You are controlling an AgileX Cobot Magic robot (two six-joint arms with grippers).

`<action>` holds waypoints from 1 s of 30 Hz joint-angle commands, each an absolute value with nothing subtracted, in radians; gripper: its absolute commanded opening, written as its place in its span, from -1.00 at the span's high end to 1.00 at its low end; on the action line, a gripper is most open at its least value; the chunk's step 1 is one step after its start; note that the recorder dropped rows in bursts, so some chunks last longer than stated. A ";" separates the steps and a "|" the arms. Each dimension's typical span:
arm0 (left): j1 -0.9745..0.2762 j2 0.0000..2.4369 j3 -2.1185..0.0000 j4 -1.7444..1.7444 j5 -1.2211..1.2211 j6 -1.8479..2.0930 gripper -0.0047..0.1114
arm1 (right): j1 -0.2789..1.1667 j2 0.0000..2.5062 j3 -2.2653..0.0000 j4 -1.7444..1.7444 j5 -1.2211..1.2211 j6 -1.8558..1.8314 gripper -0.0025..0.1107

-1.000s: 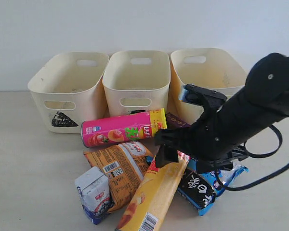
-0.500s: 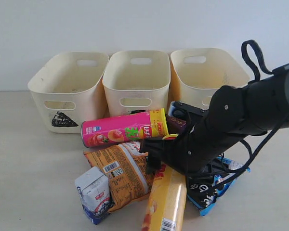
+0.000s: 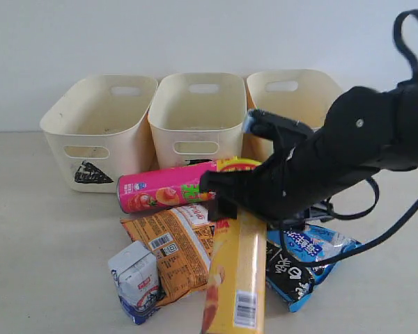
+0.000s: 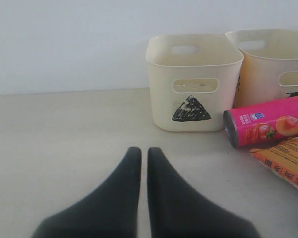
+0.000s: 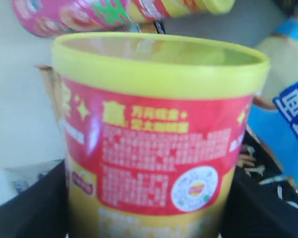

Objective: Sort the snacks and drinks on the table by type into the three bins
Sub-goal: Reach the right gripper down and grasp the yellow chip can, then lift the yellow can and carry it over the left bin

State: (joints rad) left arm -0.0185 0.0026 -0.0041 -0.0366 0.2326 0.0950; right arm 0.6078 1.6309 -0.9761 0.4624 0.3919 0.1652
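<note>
**Two jaws on the lid end of the yellow tube**

One tall yellow cardboard chip tube with a yellow-green lid (image 3: 238, 278) lies at the lower middle of the exterior view, its lid end tipped up toward the bins. The right gripper (image 3: 226, 202) straddles it just under the lid. In the right wrist view the black fingers press both sides, so I take it as gripped.

I'd guess the tube is light and stiff, but smooth and round, so it could roll or swing from a hold this near one end. Squeezed too hard, it might dent.

It rests across the crinkly orange snack bag (image 3: 174, 250), with the blue-and-black foil bag (image 3: 299, 261) beside it on the right. The pink chip tube (image 3: 167, 191) lies crosswise just behind the gripper, right on the way to the three cream plastic bins (image 3: 174, 132) at the upper middle. The white-and-blue gable-topped carton (image 3: 138, 282) stands lower left, apart from the tube.

The arm's loose black cable (image 3: 390, 236) droops near the blue bag and may snag.

The left gripper (image 4: 140, 151) hangs over bare table (image 4: 49, 148), its jaws together on nothing.
</note>
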 commanded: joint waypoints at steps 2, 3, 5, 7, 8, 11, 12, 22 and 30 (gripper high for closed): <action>-0.021 0.000 0.000 -0.040 0.229 0.098 0.85 | 0.609 1.482 -0.988 0.457 0.222 0.147 0.96; -0.021 0.000 0.000 -0.040 0.229 0.098 0.85 | 0.609 1.465 -1.003 0.457 0.193 0.147 0.96; -0.021 0.000 0.000 -0.040 0.229 0.098 0.85 | 0.609 1.454 -1.054 0.457 0.162 0.147 0.96; -0.021 0.000 0.000 -0.040 0.229 0.098 0.85 | 0.621 1.463 -1.124 0.457 0.141 0.143 0.96; -0.021 0.000 0.000 -0.040 0.229 0.098 0.85 | 0.632 1.477 -1.164 0.457 0.114 0.138 0.96; -0.021 0.000 0.000 -0.040 0.229 0.098 0.85 | 0.677 1.550 -1.277 0.457 0.000 0.080 0.96; -0.021 0.000 0.000 -0.040 0.229 0.098 0.85 | 0.689 1.577 -1.312 0.457 -0.029 0.061 0.96; -0.021 0.000 0.000 -0.040 0.229 0.098 0.85 | 0.749 1.967 -1.655 0.434 -0.295 -0.037 0.96; -0.021 0.000 0.000 -0.040 0.229 0.098 0.85 | 0.749 2.279 -2.036 0.434 -0.306 -0.037 0.96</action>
State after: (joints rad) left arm -0.0185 0.0026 -0.0041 -0.0366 0.2326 0.0950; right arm 0.7473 2.1901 -1.9245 0.4399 -0.2830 -0.0267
